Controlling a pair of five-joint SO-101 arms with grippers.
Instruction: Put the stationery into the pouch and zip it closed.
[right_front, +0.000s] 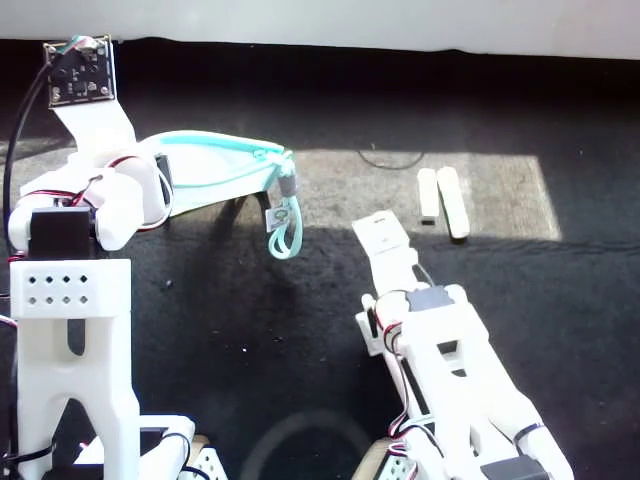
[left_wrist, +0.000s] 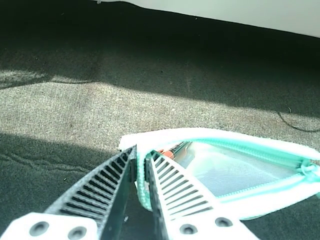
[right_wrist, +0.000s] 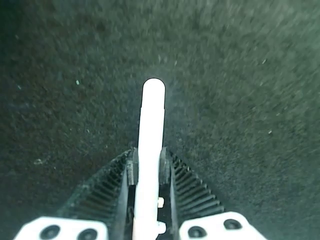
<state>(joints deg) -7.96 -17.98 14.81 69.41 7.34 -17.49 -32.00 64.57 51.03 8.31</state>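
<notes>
The white pouch (right_front: 215, 170) with a teal zipper hangs above the table at the upper left, its mouth open. My left gripper (left_wrist: 140, 167) is shut on the pouch's rim (left_wrist: 150, 142). In the left wrist view a red-orange item (left_wrist: 167, 151) lies inside the pouch (left_wrist: 230, 172). A teal loop on the zipper pull (right_front: 285, 232) dangles from the pouch's right end. My right gripper (right_wrist: 147, 160) is shut on a white pen (right_wrist: 151, 120) over the dark mat, and stands right of the pouch at mid-table (right_front: 385, 240). Two white stick-shaped pieces (right_front: 442, 198) lie on the mat beyond it.
A dark felt mat (right_front: 250, 330) covers the table, with a sunlit band across the back. A camera board (right_front: 80, 72) rides on the left arm's wrist. A white wall edge runs along the far side.
</notes>
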